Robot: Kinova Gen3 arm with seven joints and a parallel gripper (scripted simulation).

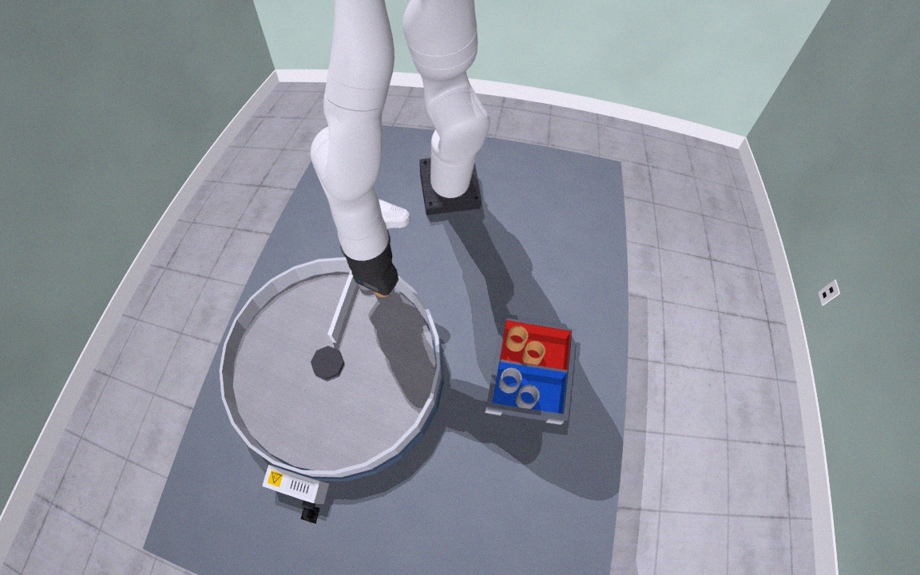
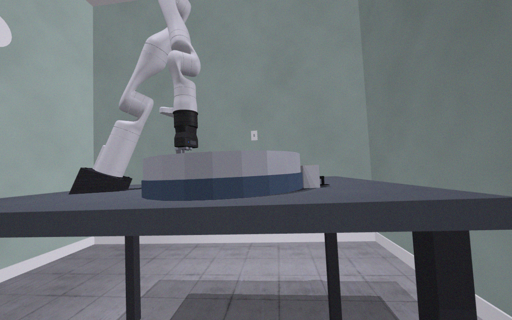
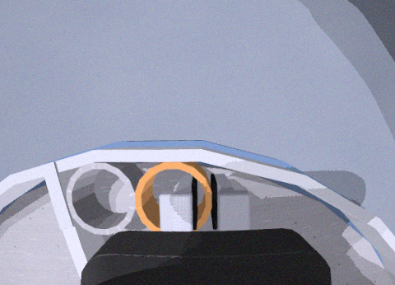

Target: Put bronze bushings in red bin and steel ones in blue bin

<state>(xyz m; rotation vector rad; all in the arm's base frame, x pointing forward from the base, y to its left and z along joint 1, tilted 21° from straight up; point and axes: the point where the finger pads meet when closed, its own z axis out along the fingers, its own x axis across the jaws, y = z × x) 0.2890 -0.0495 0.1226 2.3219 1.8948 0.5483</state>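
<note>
My gripper (image 1: pixel 376 287) is at the far rim of the round turntable (image 1: pixel 331 368), lifted a little above it, and is shut on the wall of a bronze bushing (image 3: pixel 174 196). In the wrist view the two dark fingers pinch the ring's right side. A steel bushing (image 3: pixel 101 205) lies on the turntable just left of it, beside a white divider bar (image 3: pixel 62 216). In the side view the gripper (image 2: pixel 185 148) stands just over the turntable's rim. The red bin (image 1: pixel 536 344) holds two bronze bushings and the blue bin (image 1: pixel 529 390) holds two steel ones.
The two bins stand together on the table right of the turntable. A white bar (image 1: pixel 343 309) runs from the dark hub (image 1: pixel 327 362) to the rim. The arm's base (image 1: pixel 450 195) is behind the turntable. A control box (image 1: pixel 295 488) sits at its front.
</note>
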